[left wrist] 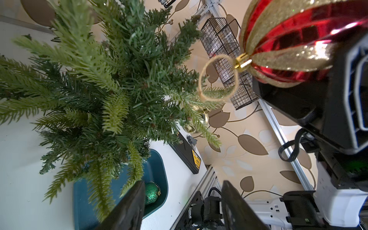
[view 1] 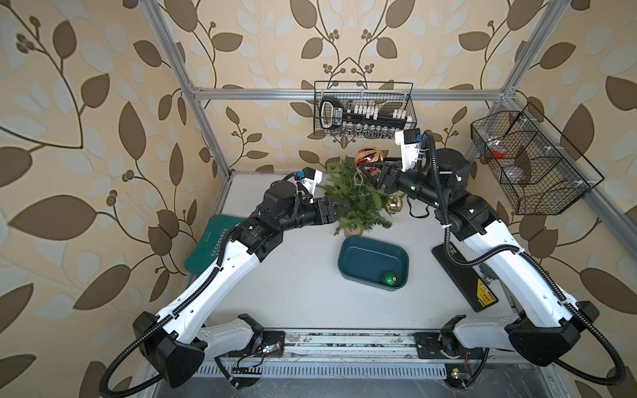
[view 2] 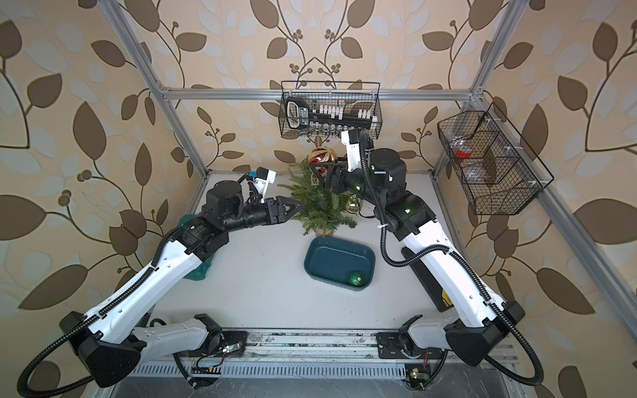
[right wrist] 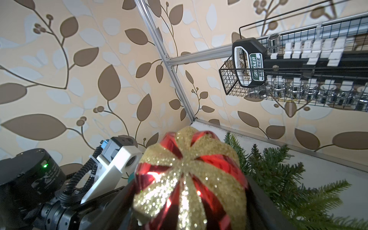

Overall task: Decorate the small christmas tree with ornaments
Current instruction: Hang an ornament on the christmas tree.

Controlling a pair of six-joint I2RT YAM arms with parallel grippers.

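Above the small tree [view 1: 358,203], the right gripper [view 1: 369,170] pinches the red bauble [view 1: 370,155]; its loop [left wrist: 218,77] should slide fully over a branch tip before release. The left gripper [view 1: 343,207] hovers alongside, fingers spread, empty.

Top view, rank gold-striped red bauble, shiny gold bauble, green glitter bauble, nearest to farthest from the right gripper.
1. Gold-striped red bauble, in the right gripper.
2. Shiny gold bauble, hanging on the small green tree.
3. Green glitter bauble, in the teal tray.
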